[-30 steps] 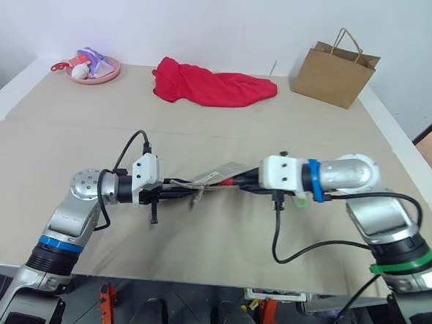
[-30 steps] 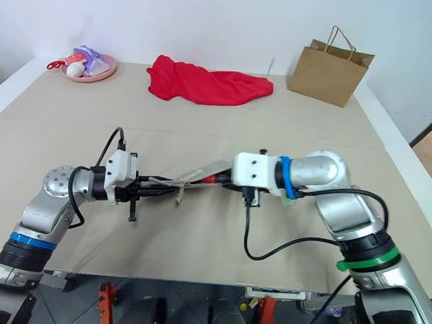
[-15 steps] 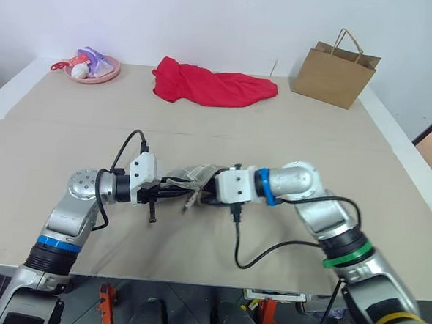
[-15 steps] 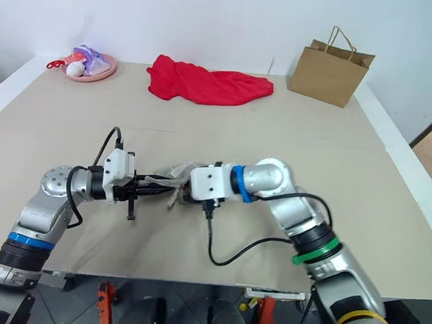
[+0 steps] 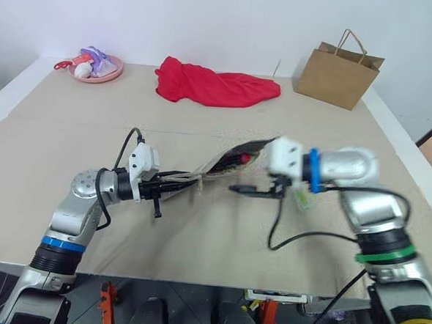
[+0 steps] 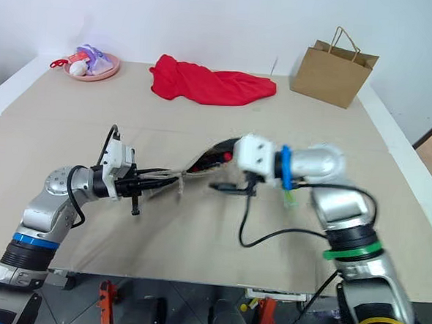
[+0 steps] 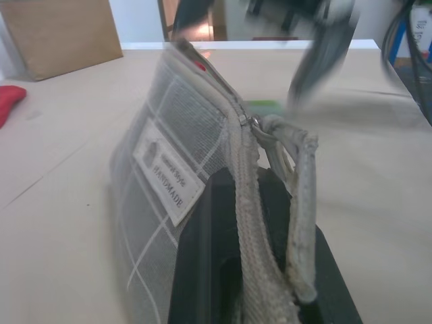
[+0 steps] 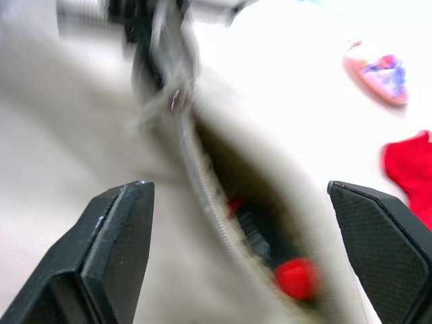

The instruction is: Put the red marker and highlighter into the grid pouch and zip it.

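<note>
The left gripper (image 5: 172, 189) pinches one end of the flat grey grid-lined fabric pouch (image 5: 223, 161), mouth unzipped. The red-capped slim marker (image 8: 295, 278) lies inside, before the spread right gripper (image 8: 243, 223).

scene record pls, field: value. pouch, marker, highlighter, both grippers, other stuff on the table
grid pouch: lifted off the table, mouth open
red marker: inside the pouch
highlighter: on the table, beside the right forearm, not in the pouch
left gripper: shut on one end of the pouch
right gripper: open, at the pouch's open mouth, holding nothing
zipper: undone
red cloth: far side, middle
paper bag: far right, upright
pink dish: far left corner
</note>
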Action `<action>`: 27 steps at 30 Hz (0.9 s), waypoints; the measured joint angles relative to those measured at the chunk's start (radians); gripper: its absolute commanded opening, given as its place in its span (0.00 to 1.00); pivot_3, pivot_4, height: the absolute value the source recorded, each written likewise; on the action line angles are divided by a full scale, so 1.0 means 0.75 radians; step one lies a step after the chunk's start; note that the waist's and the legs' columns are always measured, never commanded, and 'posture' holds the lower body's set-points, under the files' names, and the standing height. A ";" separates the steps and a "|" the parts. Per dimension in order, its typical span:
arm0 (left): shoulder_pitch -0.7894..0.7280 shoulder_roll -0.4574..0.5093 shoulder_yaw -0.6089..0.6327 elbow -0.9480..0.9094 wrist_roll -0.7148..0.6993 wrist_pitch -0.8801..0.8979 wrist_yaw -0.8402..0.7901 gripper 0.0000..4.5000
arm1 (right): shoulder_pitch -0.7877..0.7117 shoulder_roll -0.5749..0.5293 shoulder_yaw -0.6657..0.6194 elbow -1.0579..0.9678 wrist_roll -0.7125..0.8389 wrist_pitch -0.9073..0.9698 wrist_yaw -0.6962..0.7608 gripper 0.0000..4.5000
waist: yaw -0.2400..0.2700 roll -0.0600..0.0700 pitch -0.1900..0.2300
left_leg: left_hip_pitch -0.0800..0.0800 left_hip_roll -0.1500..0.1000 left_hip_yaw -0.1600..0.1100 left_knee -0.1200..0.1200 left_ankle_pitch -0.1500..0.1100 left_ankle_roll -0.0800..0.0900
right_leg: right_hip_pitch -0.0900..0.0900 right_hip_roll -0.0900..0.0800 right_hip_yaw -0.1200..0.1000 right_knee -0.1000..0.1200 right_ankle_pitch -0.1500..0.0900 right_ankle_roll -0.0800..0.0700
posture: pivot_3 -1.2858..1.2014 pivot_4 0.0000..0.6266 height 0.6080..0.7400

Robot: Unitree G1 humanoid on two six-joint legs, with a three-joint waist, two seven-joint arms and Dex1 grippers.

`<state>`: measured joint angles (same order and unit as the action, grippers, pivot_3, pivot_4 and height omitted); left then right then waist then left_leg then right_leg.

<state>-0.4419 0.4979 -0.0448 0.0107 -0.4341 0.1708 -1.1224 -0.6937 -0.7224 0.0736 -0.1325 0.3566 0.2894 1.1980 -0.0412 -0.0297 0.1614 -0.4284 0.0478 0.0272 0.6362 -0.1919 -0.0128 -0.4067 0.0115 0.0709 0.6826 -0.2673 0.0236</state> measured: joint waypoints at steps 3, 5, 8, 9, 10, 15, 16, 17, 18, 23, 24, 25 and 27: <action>0.006 -0.001 0.001 -0.021 -0.003 0.008 0.003 0.00 | 0.051 -0.048 -0.141 -0.068 0.185 0.170 -0.006 0.98 | -0.003 0.000 0.000 | 0.001 0.000 0.000 0.000 0.000 0.000 | 0.000 0.001 0.001 0.000 0.000 -0.001 | 0.52 0.24 1.00; 0.014 0.001 0.004 -0.031 -0.008 0.009 0.004 0.00 | 0.100 -0.072 -0.180 -0.062 0.200 0.213 -0.032 0.98 | -0.002 0.000 0.000 | 0.002 0.000 0.001 0.000 0.000 0.000 | 0.001 0.001 0.001 0.000 -0.001 0.002 | 0.52 0.24 1.00; 0.020 0.002 0.004 -0.039 -0.008 0.016 0.005 0.00 | 0.197 -0.089 -0.193 0.045 0.108 0.296 -0.191 0.98 | -0.002 -0.002 -0.001 | 0.003 0.000 0.002 0.001 0.000 0.000 | 0.002 0.000 0.001 0.000 -0.002 0.005 | 0.52 0.24 1.00; 0.024 0.004 0.004 -0.040 -0.008 0.016 0.005 0.00 | 0.228 -0.085 -0.190 0.098 0.071 0.328 -0.254 0.98 | -0.002 -0.001 -0.001 | 0.003 -0.001 0.003 0.001 0.000 0.000 | 0.002 0.000 0.002 0.000 -0.002 0.005 | 0.52 0.24 1.00; 0.029 0.007 0.005 -0.043 -0.009 0.016 0.005 0.00 | 0.260 -0.068 -0.187 0.160 0.035 0.367 -0.323 0.98 | -0.002 -0.001 -0.001 | 0.003 -0.001 0.003 0.001 0.000 0.000 | 0.002 0.000 0.003 0.000 -0.002 0.005 | 0.52 0.24 1.00; 0.049 0.015 0.004 -0.072 -0.008 0.016 0.005 0.00 | 0.347 0.024 -0.178 0.290 -0.040 0.504 -0.534 0.98 | -0.005 -0.001 -0.001 | 0.002 -0.001 0.003 -0.001 0.000 0.000 | 0.000 0.001 0.005 0.000 -0.002 0.005 | 0.52 0.24 1.00; 0.053 0.016 0.004 -0.078 -0.008 0.016 0.005 0.00 | 0.356 0.044 -0.175 0.295 -0.050 0.518 -0.562 0.98 | -0.005 -0.001 -0.001 | 0.002 -0.001 0.003 -0.001 0.000 0.000 | 0.000 0.001 0.005 0.000 -0.002 0.005 | 0.52 0.24 1.00; 0.053 0.016 0.004 -0.079 -0.008 0.016 0.005 0.00 | 0.357 0.049 -0.173 0.298 -0.052 0.519 -0.568 0.98 | -0.005 -0.001 -0.001 | 0.002 -0.001 0.003 -0.001 0.000 0.000 | 0.000 0.001 0.004 0.000 -0.002 0.005 | 0.52 0.24 1.00; 0.053 0.017 0.004 -0.080 -0.008 0.016 0.006 0.00 | 0.362 0.061 -0.168 0.305 -0.061 0.523 -0.589 0.98 | -0.004 -0.001 -0.001 | 0.002 -0.001 0.003 -0.001 0.000 0.000 | 0.000 0.001 0.004 0.000 -0.002 0.005 | 0.52 0.24 1.00; 0.056 0.025 0.004 -0.081 -0.008 0.016 0.006 0.00 | 0.368 0.102 -0.172 0.321 -0.069 0.522 -0.662 0.93 | -0.004 -0.001 -0.001 | 0.004 -0.001 0.003 0.001 0.001 0.000 | 0.003 0.001 0.004 0.000 -0.002 0.009 | 0.52 0.24 1.00; 0.056 0.025 0.004 -0.081 -0.007 0.016 0.006 0.00 | 0.367 0.104 -0.174 0.326 -0.069 0.523 -0.667 0.87 | -0.004 -0.002 -0.001 | 0.005 -0.001 0.003 0.002 0.001 0.000 | 0.005 0.001 0.004 0.000 -0.002 0.010 | 0.52 0.24 1.00; 0.056 0.025 0.004 -0.081 -0.007 0.016 0.007 0.00 | 0.366 0.108 -0.183 0.338 -0.069 0.523 -0.677 0.80 | -0.004 -0.002 -0.002 | 0.006 -0.001 0.003 0.002 0.001 0.000 | 0.006 0.001 0.004 0.000 -0.002 0.010 | 0.52 0.24 1.00; 0.056 0.027 0.004 -0.081 -0.007 0.016 0.008 0.00 | 0.367 0.108 -0.207 0.359 -0.071 0.523 -0.688 0.58 | -0.001 -0.003 -0.002 | 0.006 -0.001 0.003 0.002 0.001 0.001 | 0.006 0.001 0.004 0.000 -0.002 0.010 | 0.52 0.24 1.00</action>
<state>-0.3999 0.5182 -0.0419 -0.0501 -0.4394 0.1829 -1.1164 -0.4185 -0.6412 -0.0816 0.1364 0.3036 0.6816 0.6822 -0.0421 -0.0317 0.1600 -0.4238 0.0467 0.0293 0.6379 -0.1911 -0.0124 -0.4020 0.0119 0.0736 0.6823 -0.2685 0.0315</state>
